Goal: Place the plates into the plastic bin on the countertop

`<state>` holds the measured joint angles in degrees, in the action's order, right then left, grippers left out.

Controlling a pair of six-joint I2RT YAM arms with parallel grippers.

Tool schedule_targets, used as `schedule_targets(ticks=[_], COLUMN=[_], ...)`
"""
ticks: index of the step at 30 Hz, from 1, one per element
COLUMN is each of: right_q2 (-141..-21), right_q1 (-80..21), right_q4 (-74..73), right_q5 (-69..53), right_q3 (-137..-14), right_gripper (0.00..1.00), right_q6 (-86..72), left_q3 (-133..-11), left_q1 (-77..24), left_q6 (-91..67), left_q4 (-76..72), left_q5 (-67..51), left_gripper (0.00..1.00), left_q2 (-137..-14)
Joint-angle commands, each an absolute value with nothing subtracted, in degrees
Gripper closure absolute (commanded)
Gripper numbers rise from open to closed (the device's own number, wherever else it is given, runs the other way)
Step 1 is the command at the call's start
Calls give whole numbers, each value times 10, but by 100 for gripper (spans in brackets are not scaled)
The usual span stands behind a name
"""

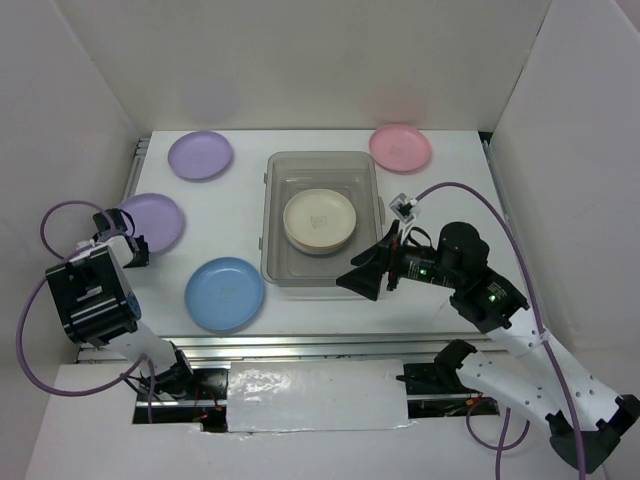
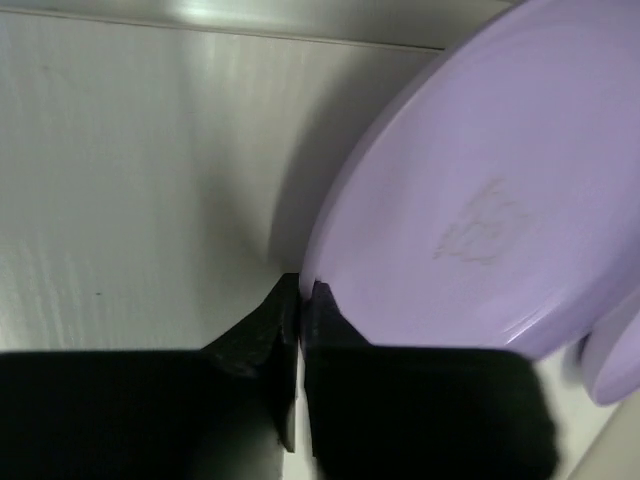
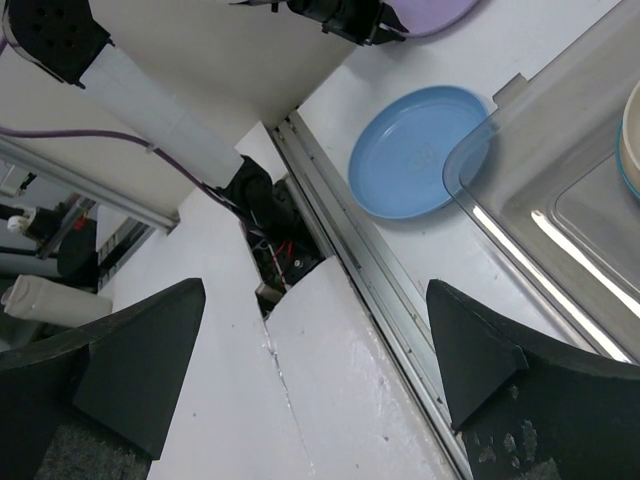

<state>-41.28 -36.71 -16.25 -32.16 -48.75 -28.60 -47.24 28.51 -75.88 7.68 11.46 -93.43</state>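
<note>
smooth round lilac plate (image 2: 480, 200)

The bin (image 1: 272, 235) sits in the middle of the counter (image 1: 240, 225), with a first plate (image 1: 319, 221) lying inside it. Behind it to the left lies a second plate (image 1: 200, 155), and just behind its right corner a third plate (image 1: 400, 147). A fourth plate (image 1: 158, 218) lies by the counter's left edge, with the left end effector (image 1: 130, 247) at its near-left rim. A fifth plate (image 1: 225, 293) lies just beside the bin's front left corner. The right end effector (image 1: 365, 275) hangs at the bin's front right corner.
</note>
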Motion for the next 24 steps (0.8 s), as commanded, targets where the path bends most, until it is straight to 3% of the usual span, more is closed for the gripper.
schedule_targets(ticks=[1,2,9,15,21,24], right_q2=[-402,-398,-385,-376,-395,-417], right_q1=[-363,-362,-361,-361,-359,-345], right_q4=[-149,-153,-182,-205,-291,-319], right_q5=[-318,-314,-294,-274,-129,-94], right_q3=[-517,-519,-541,-548,-609,-630], right_gripper=[0,0,0,0,0,0], right_q6=[-274,-273,-272,-278,-305,-308], left_q3=[-480,-484,-504,-599,-810,-881], left_q1=[287,287,229,138,-24,-119], left_q6=[-749,-745,-723,-641,-521,-478], left_q4=[146,156,138,113,199,242], left_q5=[117,116,105,111,-14,-4], left_gripper=[94,100,100,100,100,100], left_q2=[-946,-939,-797,-696,-843,-940])
